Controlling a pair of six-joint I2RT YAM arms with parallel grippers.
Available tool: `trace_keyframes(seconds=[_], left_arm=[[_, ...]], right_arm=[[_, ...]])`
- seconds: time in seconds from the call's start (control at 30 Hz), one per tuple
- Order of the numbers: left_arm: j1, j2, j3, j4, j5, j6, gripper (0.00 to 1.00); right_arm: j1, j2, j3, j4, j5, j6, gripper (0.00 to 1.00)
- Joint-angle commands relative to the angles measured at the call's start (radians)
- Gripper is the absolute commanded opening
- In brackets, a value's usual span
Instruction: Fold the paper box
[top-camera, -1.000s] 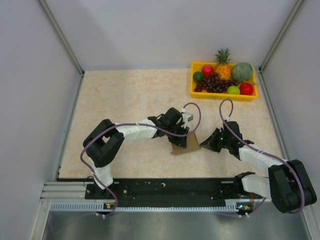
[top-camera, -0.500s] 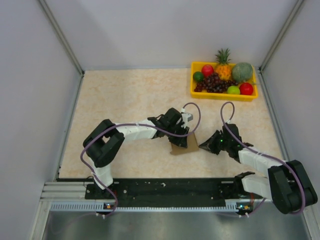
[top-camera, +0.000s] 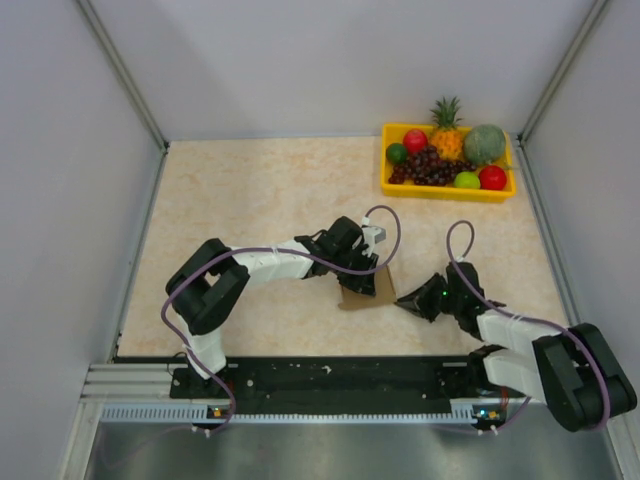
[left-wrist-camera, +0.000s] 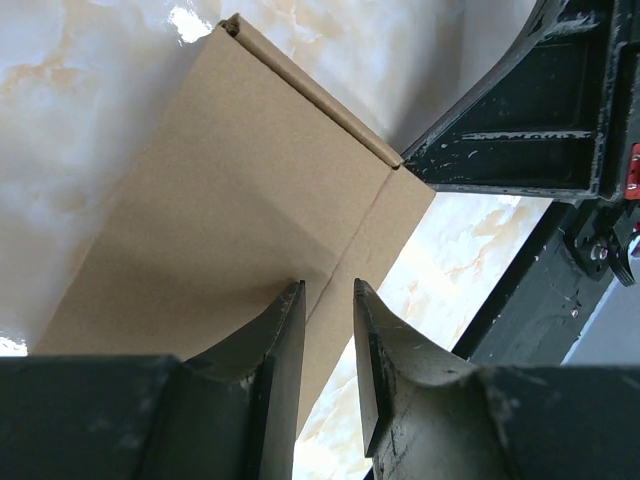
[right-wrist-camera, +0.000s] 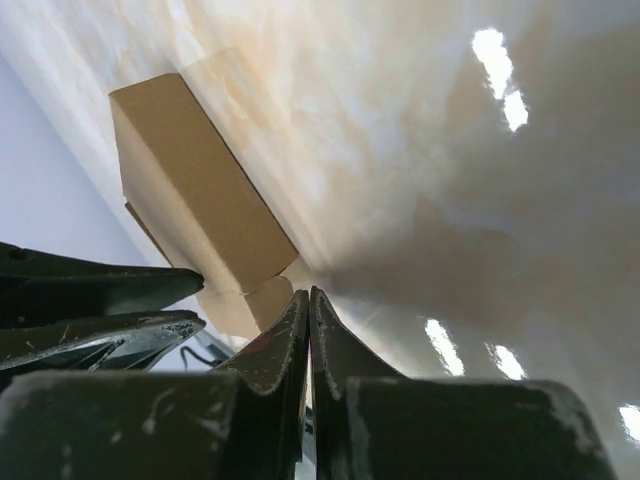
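Lying on the pale marbled table (top-camera: 250, 190), the paper box (top-camera: 372, 291) is a small brown cardboard shape, and from above much of it is covered by the left arm's wrist. The left gripper (left-wrist-camera: 325, 290) comes down on the box from its far-left side. Its jaws stand a little apart, and a crease in the cardboard runs into the gap between them. The fingertips themselves are cut off by the fingers' own bulk, so whether they pinch a wall of the box or only rest against it cannot be told. The right gripper (right-wrist-camera: 308, 293) lies just to the right of the box, clenched with its fingers pressed flat together and nothing between them. Its tip points at a short flap on the box's near end, and whether it touches that flap is too close to call. Well beyond the box, to its far right, sits a yellow fruit tray (top-camera: 440, 192).
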Motion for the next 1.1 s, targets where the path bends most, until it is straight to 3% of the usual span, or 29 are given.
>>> trace_keyframes(seconds=[0.0, 0.07, 0.3, 0.33, 0.4, 0.43, 0.5, 0.67, 1.07], left_arm=[[-0.002, 0.011, -0.026, -0.002, -0.005, 0.001, 0.31], [-0.004, 0.013, -0.03, -0.002, -0.003, 0.002, 0.31], [-0.002, 0.014, -0.023, -0.013, 0.0, 0.011, 0.31], [-0.004, 0.014, -0.02, -0.011, 0.001, 0.011, 0.32], [-0.004, 0.014, -0.02, -0.01, 0.003, 0.011, 0.31], [-0.002, 0.014, -0.017, -0.01, 0.003, 0.011, 0.32], [-0.004, 0.021, -0.014, -0.011, 0.004, 0.011, 0.31], [-0.004, 0.021, -0.014, -0.01, 0.009, 0.01, 0.32], [-0.004, 0.011, -0.004, -0.019, 0.012, 0.013, 0.34]], right_arm=[[0.016, -0.074, 0.152, -0.24, 0.086, -0.18, 0.0], [0.014, -0.105, 0.157, -0.303, 0.119, -0.234, 0.0], [0.016, -0.241, 0.16, -0.436, 0.024, -0.419, 0.04], [0.016, -0.261, 0.181, -0.467, 0.022, -0.452, 0.18], [0.016, -0.309, 0.227, -0.502, 0.053, -0.51, 0.28], [0.016, -0.31, 0.241, -0.516, 0.059, -0.534, 0.42], [0.017, -0.26, 0.258, -0.495, 0.048, -0.6, 0.48], [0.029, -0.114, 0.274, -0.291, -0.008, -0.639, 0.41], [0.034, 0.004, 0.237, -0.16, -0.07, -0.604, 0.31]])
